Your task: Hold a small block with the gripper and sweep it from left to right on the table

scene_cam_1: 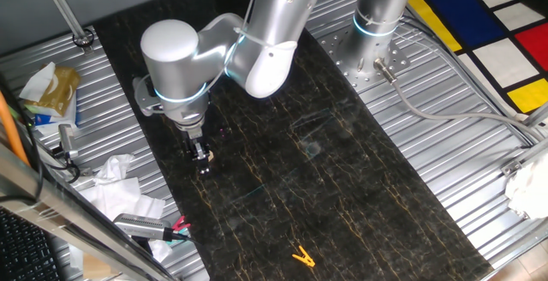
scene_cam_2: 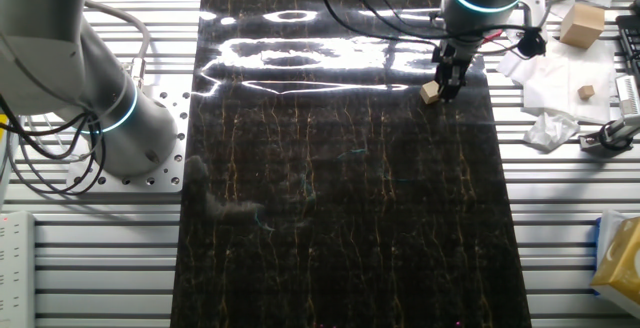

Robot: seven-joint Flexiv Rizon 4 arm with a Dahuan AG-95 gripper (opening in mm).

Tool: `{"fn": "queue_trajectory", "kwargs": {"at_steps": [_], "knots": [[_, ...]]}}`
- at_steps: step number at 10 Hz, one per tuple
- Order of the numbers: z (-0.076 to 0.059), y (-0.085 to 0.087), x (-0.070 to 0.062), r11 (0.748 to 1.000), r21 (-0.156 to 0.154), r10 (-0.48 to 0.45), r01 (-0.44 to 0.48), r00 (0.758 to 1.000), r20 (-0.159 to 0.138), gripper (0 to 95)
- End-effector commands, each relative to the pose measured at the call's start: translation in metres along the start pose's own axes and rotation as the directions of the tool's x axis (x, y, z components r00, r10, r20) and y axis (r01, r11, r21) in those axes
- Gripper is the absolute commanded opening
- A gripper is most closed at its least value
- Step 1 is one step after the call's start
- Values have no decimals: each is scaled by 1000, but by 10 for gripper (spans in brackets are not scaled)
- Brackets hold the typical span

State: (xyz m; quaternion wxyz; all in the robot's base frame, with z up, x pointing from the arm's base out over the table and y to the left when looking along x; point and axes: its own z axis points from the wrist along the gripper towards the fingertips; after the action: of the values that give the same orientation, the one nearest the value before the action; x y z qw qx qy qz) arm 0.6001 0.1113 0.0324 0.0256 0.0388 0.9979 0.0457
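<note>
The small block (scene_cam_2: 430, 92), a pale tan cube, sits on the black veined table (scene_cam_2: 340, 218) near its far right edge in the other fixed view. It touches the left side of the tip of my narrow black gripper (scene_cam_2: 450, 81). The gripper points straight down, with its tip at table level. In one fixed view the gripper (scene_cam_1: 203, 159) is low over the table's left part (scene_cam_1: 342, 170) and hides part of the block. The fingers look close together. I cannot tell whether the block is between them or only beside them.
A yellow clip (scene_cam_1: 301, 256) lies near the front of the table. The second arm's base (scene_cam_1: 374, 32) stands at the back right. Crumpled paper and tools (scene_cam_1: 120, 191) lie on the ribbed metal left of the table, with spare wooden blocks (scene_cam_2: 581, 25) nearby.
</note>
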Motion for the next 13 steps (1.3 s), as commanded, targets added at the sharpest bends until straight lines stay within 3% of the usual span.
{"fn": "queue_trajectory", "kwargs": {"at_steps": [1,2,8,9,13], "knots": [[0,-1,-1,999,37,-18,18,1000,19,570],[0,-1,-1,999,43,-26,24,999,25,380],[0,-1,-1,994,50,-97,95,995,30,380],[0,-1,-1,992,47,-118,117,993,27,570],[0,-1,-1,984,44,-171,170,985,26,570]]}}
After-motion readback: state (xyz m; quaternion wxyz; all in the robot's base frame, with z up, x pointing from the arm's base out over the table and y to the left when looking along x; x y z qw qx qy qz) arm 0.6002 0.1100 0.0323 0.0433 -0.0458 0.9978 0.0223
